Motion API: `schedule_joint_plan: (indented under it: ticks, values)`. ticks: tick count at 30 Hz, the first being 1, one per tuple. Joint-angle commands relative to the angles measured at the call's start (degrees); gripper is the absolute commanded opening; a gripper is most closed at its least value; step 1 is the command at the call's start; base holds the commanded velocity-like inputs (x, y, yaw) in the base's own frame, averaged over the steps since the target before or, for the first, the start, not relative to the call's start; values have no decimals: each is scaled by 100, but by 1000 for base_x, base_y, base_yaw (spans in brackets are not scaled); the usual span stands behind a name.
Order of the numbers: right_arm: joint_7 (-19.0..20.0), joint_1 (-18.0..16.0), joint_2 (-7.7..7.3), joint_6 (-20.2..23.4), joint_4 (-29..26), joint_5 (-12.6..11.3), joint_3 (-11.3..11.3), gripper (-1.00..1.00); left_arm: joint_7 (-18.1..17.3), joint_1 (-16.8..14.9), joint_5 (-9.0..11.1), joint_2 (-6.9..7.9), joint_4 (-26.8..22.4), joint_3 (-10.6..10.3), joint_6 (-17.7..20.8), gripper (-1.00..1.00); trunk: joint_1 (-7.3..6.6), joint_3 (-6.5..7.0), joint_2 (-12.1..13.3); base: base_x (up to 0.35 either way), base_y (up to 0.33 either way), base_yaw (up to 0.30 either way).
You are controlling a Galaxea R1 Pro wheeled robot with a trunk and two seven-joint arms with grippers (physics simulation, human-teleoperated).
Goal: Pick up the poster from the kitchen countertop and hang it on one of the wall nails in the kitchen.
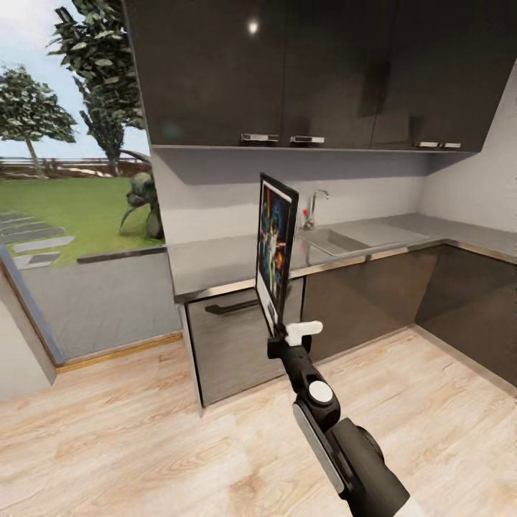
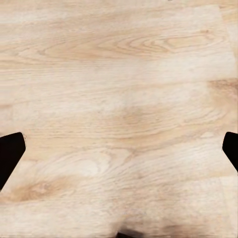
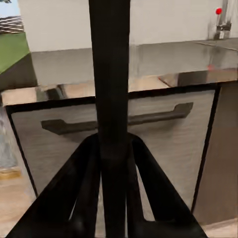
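The poster (image 1: pixel 276 248) stands upright in the air in front of the kitchen countertop (image 1: pixel 222 262), seen almost edge-on, its black frame and colourful dark-blue picture facing left. My right gripper (image 1: pixel 282 332) is shut on the frame's lower edge. In the right wrist view the poster's black edge (image 3: pixel 110 74) runs between the two dark fingers (image 3: pixel 79 183), with the countertop (image 3: pixel 163 57) beyond it. My left gripper (image 2: pixel 119 148) is open, its dark fingertips (image 2: pixel 10 151) wide apart at the picture's edges above bare wooden floor.
An inset sink (image 1: pixel 337 240) with a chrome tap (image 1: pixel 314 205) lies right of the poster. Dark glossy upper cabinets (image 1: pixel 287 72) hang above. A grey drawer front with a dark handle (image 1: pixel 230 309) sits under the worktop. A large window (image 1: pixel 72 179) opens at the left. Light wooden floor (image 1: pixel 143 431) spreads around.
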Motion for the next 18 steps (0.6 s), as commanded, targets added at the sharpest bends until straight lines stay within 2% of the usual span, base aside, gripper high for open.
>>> schedule_joint_plan:
  ticks: [1,2,6,8,9,11,12,13,14,16,17,18]
  values:
    - [109,37,-54,10,-64,-57,16,-100,-4,2,39,0,-6,-4,-8,100,-3,-4,-3,-247,0,0]
    - [376,115,-144,1,-180,-56,22,-100,-4,2,38,0,-6,-4,-8,100,-3,-4,-3,-170,0,0]
    - [903,346,-256,-29,-391,-40,21,-100,-7,2,35,0,-6,-5,-8,100,-3,-4,-3,-101,0,0]
    - [1331,520,-361,-109,-514,-29,17,-100,-10,2,34,0,-6,-5,-8,100,-3,-4,-3,-40,0,0]
    - [1825,619,-539,-273,-596,-24,16,-100,-12,2,33,0,-6,-5,-9,100,-3,-4,-3,-18,0,0]
    - [2194,656,-696,-378,-627,-23,15,-100,-12,2,33,0,-6,-5,-12,100,-3,-4,-3,-13,0,0]
    - [2575,680,-854,-441,-647,-29,14,-100,-12,2,33,0,-6,-5,-13,100,-3,-4,-3,-7,0,0]
    - [2767,689,-924,-458,-652,-32,14,-100,-13,2,33,0,-6,-5,-14,100,-3,-4,-3,-6,0,0]
    - [3130,701,-1037,-477,-653,-35,11,-100,-24,2,33,4,-6,-5,-15,100,-3,-4,-3,-4,0,0]
    - [3485,709,-1115,-485,-640,-29,4,-100,-60,2,33,14,-8,-5,-15,100,-3,-4,-3,-3,0,0]
    - [3820,714,-1172,-490,-613,-21,-5,-100,-127,2,33,63,-7,-5,-16,100,-3,-4,-3,-2,0,0]
    - [3987,716,-1201,-494,-581,-19,-10,-100,-179,2,35,103,-7,-5,-16,100,-3,-4,-3,-1,0,0]
